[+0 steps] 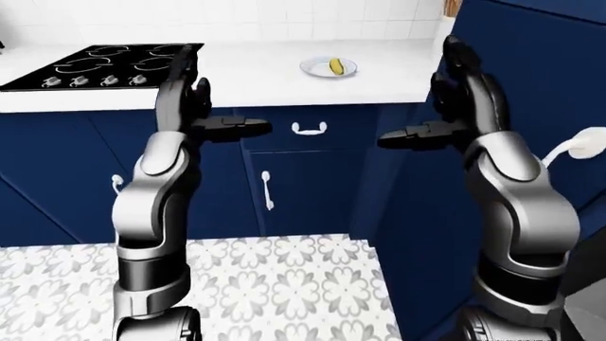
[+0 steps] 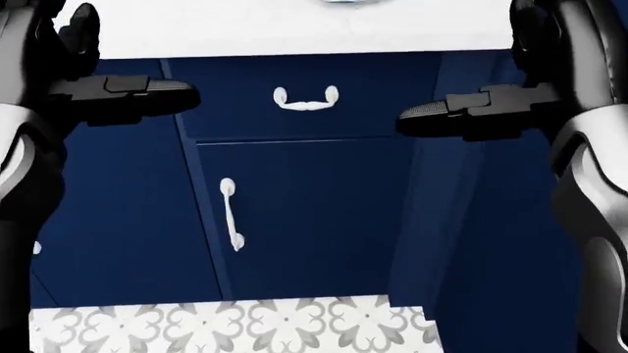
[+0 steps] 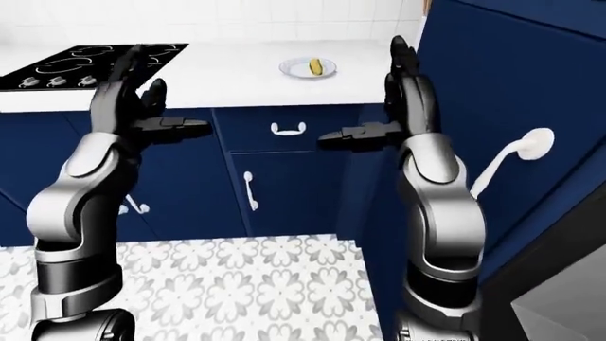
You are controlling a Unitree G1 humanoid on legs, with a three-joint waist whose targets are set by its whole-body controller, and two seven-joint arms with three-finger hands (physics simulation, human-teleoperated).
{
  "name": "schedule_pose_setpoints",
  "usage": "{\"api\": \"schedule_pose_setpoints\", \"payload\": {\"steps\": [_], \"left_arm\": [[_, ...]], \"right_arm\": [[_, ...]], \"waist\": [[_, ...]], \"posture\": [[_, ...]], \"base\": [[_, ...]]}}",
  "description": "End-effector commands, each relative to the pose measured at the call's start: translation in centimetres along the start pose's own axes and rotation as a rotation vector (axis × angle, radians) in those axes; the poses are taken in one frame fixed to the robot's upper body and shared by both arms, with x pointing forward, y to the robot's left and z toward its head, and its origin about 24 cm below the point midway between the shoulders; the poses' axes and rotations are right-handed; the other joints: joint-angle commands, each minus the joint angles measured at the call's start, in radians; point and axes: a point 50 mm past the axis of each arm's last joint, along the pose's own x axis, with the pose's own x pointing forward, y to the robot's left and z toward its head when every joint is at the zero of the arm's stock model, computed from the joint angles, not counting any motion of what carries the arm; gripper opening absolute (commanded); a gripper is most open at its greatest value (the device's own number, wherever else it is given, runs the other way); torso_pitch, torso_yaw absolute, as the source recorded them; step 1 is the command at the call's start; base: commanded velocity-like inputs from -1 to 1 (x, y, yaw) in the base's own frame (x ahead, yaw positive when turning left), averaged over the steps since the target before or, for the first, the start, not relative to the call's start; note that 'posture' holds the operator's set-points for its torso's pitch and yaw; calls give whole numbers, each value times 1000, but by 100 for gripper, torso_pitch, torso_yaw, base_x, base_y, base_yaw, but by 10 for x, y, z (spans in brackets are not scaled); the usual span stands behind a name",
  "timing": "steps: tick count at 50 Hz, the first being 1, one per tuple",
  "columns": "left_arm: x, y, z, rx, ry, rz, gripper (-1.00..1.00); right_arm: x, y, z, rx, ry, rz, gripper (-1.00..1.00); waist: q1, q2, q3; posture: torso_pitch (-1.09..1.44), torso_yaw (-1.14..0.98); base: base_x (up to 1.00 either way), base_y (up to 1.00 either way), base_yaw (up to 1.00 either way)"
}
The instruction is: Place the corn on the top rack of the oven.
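The corn [image 1: 336,67] is a small yellow cob lying on a white plate [image 1: 318,69], on the white counter near the top of the left-eye view. Both hands are raised to about counter height over the blue cabinets, well short of the plate. My left hand [image 1: 213,96] is open, fingers pointing up and thumb [image 2: 147,92] stretched toward the middle. My right hand [image 1: 426,96] mirrors it, open and empty, its thumb [image 2: 442,110] pointing left. No oven rack shows in any view.
A black cooktop [image 1: 104,64] is set in the counter at the upper left. Below are blue drawers and doors with white handles [image 2: 306,98]. A tall blue cabinet [image 3: 502,85] with a curved white handle [image 3: 511,153] stands close on the right. The floor is patterned tile [image 1: 284,284].
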Motion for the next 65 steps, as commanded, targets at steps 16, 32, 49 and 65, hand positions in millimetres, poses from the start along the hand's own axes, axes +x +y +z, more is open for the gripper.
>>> {"api": "schedule_pose_setpoints", "payload": {"steps": [16, 32, 49, 65], "left_arm": [[-1, -5, 19, -1, -92, -19, 100], [-1, -5, 19, 1, -91, -19, 100], [-1, -5, 18, 6, -91, -23, 100], [0, -7, 17, 8, -90, -29, 100]], "right_arm": [[0, -2, 16, -6, -88, -15, 100], [0, 0, 16, -11, -85, -5, 100], [0, -1, 15, -18, -85, -9, 100], [0, 0, 15, -13, -83, -7, 100]], "waist": [[-13, 92, -24], [-1, -31, -31], [5, 59, -35], [-11, 7, -26]], "posture": [[0, 0], [0, 0], [0, 0], [0, 0]], "base": [[36, 0, 0], [36, 0, 0], [36, 0, 0], [36, 0, 0]]}}
